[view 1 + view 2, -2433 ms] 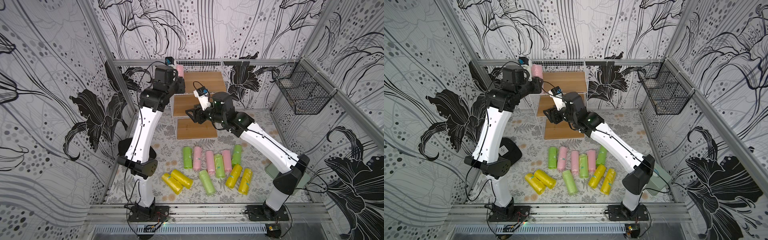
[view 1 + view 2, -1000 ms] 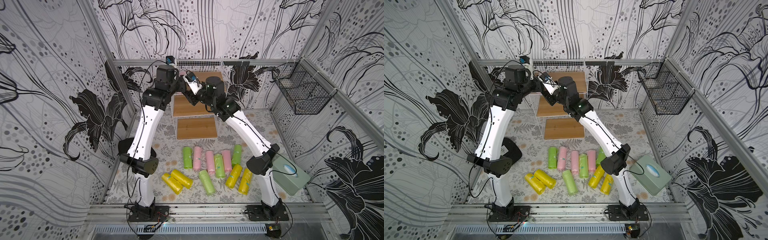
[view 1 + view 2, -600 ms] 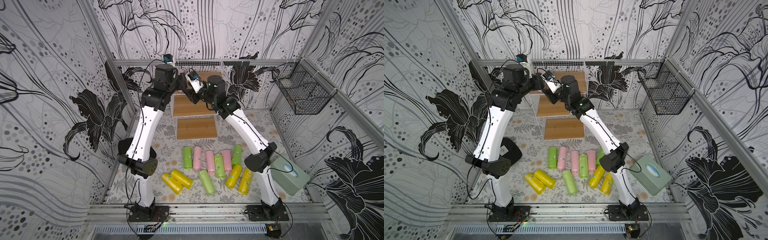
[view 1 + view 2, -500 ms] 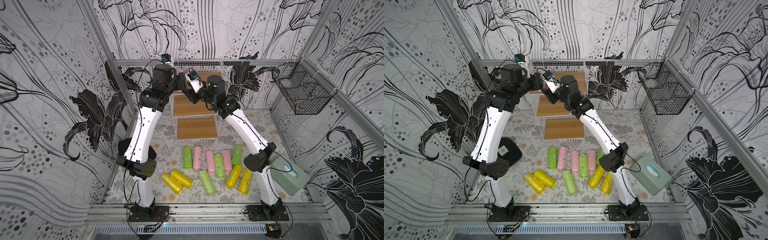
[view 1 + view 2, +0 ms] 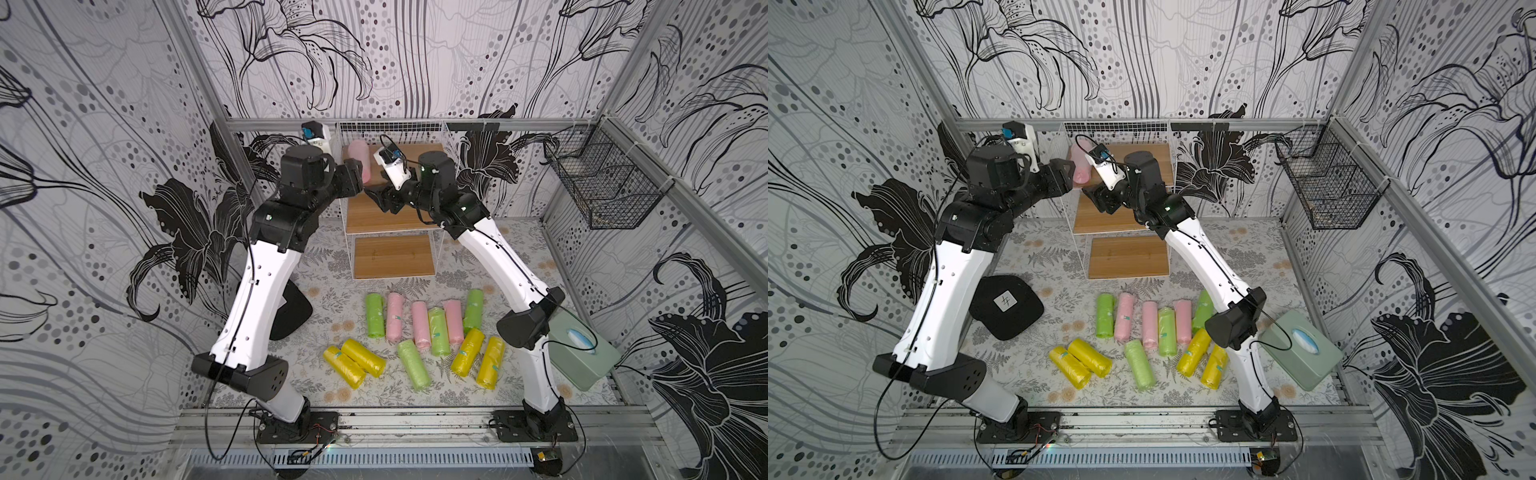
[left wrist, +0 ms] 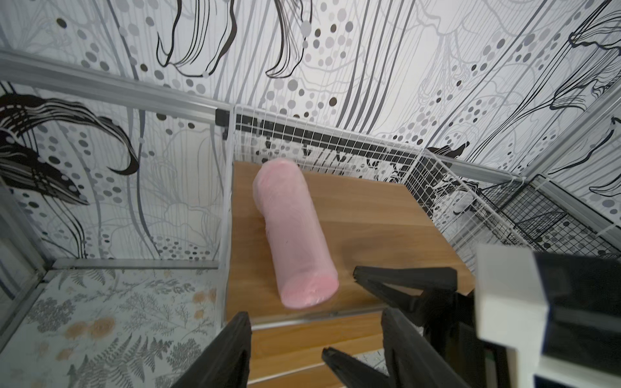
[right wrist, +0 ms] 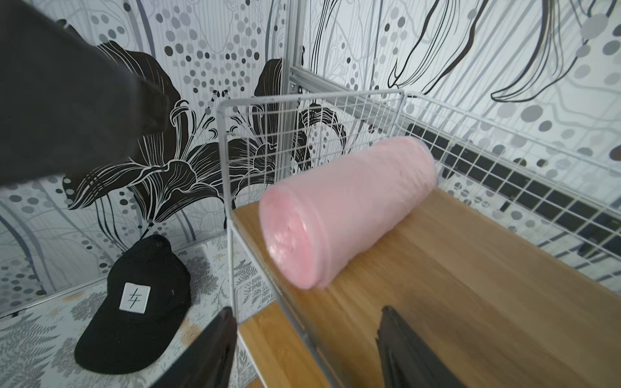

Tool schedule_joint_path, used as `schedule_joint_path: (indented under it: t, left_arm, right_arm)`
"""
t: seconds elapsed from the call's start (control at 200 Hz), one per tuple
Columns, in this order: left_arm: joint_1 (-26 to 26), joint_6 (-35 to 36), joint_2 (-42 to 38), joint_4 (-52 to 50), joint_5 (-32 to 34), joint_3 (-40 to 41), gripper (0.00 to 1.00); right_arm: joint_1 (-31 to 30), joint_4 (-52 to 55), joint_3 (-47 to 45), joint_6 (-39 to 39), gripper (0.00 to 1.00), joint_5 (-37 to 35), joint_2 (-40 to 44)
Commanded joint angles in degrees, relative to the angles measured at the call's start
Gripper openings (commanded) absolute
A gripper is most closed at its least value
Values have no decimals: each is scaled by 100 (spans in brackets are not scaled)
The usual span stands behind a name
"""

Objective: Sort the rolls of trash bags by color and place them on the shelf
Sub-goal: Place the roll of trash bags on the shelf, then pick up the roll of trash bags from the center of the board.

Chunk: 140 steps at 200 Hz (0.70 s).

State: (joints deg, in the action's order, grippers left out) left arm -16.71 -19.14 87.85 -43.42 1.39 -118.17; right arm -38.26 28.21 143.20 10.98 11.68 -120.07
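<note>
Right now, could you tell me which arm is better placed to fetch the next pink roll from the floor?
Probably the right. The left gripper and right gripper are both open and empty at the shelf, but the floor's rightmost pink roll lies closest to the right arm's base.

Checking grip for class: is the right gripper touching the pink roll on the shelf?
Apart. Right wrist view: bare board separates right gripper and pink roll.

Top views high, front, looking down; wrist views close, sharing shelf (image 6: pixel 369 218) top.
</note>
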Motion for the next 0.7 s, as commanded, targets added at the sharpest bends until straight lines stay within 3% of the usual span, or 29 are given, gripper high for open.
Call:
schedule_joint_path:
  t: [0.0, 0.215, 0.401, 0.551, 0.696]
  left_arm:
    - [10, -337, -787, 556, -128, 965, 64]
    - [-15, -927, -2046, 730, -378, 3393, 62]
    - [-439, -1531, -2409, 981, -769, 5273, 61]
    - [-894, -1752, -2153, 1186, -864, 6082, 61]
    - [-894, -1521, -1804, 1207, -1169, 6350, 61]
  right_arm:
    - [20, 339, -581, -206, 70, -265, 992]
    - [-33, 698, -2851, -953, 68, -821, 2706]
    - [-77, 1031, -5023, -1638, 67, -1122, 3838]
    - [-231, 1317, -6362, -2608, 63, -510, 4148]
    - [-945, 887, -7321, -3499, 62, -454, 4084]
